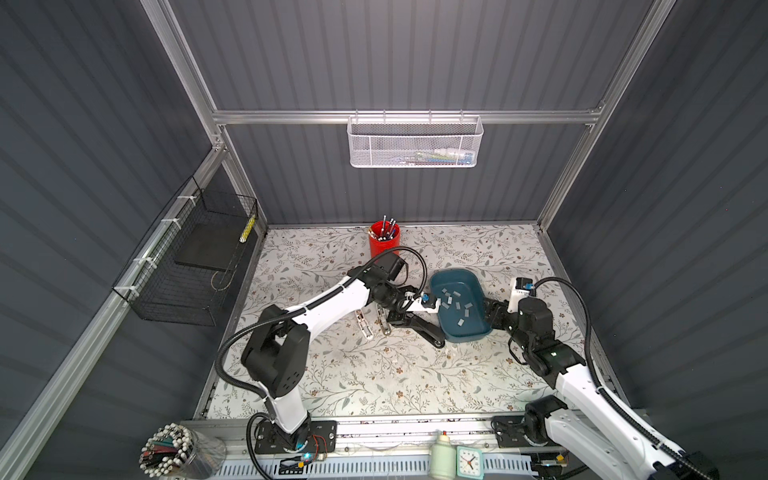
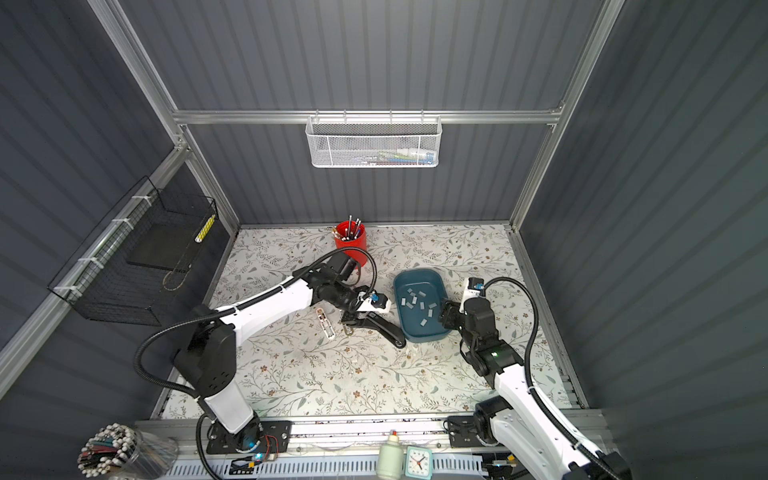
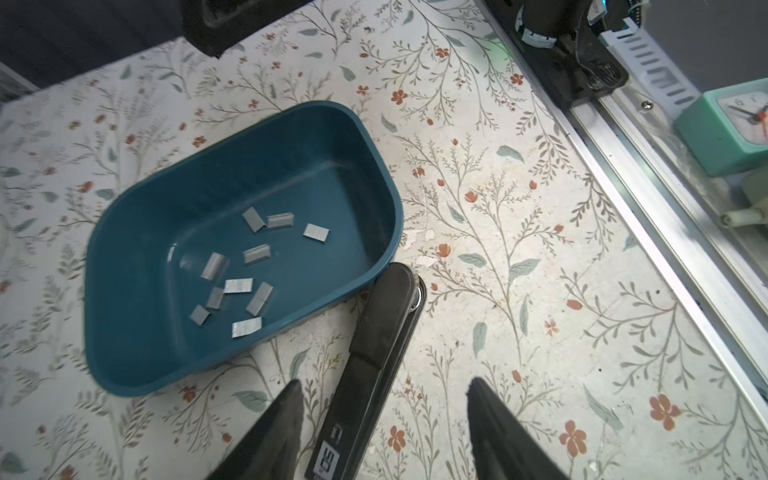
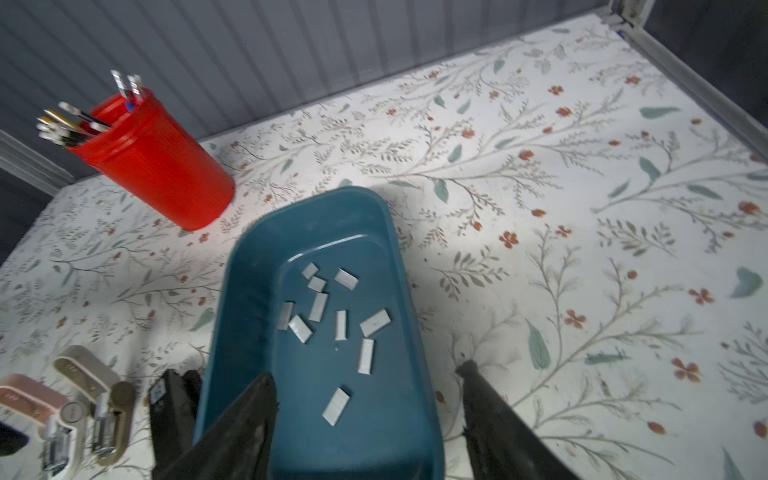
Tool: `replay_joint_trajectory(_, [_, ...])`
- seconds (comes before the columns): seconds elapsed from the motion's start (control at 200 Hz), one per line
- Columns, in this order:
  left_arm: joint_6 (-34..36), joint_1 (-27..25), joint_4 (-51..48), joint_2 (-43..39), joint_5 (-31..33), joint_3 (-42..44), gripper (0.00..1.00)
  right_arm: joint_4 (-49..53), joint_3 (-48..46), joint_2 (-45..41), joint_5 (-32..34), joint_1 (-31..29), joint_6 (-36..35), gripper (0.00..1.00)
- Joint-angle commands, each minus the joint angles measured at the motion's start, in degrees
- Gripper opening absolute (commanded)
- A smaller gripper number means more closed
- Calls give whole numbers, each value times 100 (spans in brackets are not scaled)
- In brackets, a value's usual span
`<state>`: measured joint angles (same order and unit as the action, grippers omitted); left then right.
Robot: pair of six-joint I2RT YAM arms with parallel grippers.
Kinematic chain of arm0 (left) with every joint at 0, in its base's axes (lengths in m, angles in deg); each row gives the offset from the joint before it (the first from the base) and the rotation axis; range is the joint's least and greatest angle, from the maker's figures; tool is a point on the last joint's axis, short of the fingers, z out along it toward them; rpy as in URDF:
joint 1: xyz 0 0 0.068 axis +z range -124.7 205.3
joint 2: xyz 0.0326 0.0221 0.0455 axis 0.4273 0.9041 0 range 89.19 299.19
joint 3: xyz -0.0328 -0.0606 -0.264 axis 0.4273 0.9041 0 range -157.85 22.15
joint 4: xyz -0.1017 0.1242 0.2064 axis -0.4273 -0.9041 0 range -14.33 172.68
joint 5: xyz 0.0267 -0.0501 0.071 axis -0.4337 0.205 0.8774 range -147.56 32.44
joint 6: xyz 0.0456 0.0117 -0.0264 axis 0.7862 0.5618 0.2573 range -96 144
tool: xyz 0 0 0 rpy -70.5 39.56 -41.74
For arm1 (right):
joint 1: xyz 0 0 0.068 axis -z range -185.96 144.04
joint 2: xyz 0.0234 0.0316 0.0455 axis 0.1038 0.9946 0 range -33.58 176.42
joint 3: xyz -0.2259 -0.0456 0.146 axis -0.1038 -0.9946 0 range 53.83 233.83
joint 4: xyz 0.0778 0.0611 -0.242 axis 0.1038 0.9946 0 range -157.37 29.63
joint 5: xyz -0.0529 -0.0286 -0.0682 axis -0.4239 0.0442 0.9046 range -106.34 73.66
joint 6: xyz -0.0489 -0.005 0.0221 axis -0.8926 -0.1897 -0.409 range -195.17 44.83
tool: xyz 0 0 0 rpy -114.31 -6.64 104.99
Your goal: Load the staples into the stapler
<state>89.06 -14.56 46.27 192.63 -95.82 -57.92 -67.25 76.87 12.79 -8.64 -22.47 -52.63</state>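
**Both grippers open and empty, all ten strips in the tray**

Your left gripper is still above the long black plastic stapler. Its jaws are spread, so nothing is gripped. I read that as a set-up to pin the stapler in place while it gets fed.

The stapler lies flat on the floral table cover, its far end just beside the outer wall of the dark teal plastic tray with rounded corners. I can't tell whether they touch. Its top looks down on its base, so you probably have to open it first.

Your right gripper sits at the tray's opposite side, jaws apart and holding nothing. One jaw is over the tray floor and the other is outside the wall. That looks like lining up a pick, or steadying the tray.

The staples are ten short pale grey metal strips, loose and scattered on the tray floor. A few touch each other and none is lifted. They are thin, flat pieces on slick plastic, so expect them to skid away from the fingertips.

At the back, a red plastic cup holds pens. Two pale staplers lie on the table beside the black one.
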Motion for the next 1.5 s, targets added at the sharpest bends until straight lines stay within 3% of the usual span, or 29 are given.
replay_joint_trajectory(0.0, [362,-110,-1106,454,-90,-552,61,-466,-107,-23,51,104,90,70])
replay_joint_trajectory(0.155, [166,-275,-829,749,252,-630,63,-1208,-625,-12,344,138,175,70])
replay_joint_trajectory(0.46, [-177,-304,-639,1218,322,-1009,67,-1392,-685,-12,168,148,83,70])
replay_joint_trajectory(0.77, [152,-485,-1519,1991,446,-1803,68,-1383,-529,303,-1,148,39,69])
replay_joint_trajectory(1.031, [200,-663,-1652,2286,574,-2021,67,-1396,-548,296,-14,149,31,69])
replay_joint_trajectory(1.246, [240,-715,-1681,2271,530,-2066,53,-1418,-536,344,-39,148,31,69])
replay_joint_trajectory(1.491, [332,-712,-1875,2286,508,-2119,27,-1414,-535,346,-36,148,31,69])
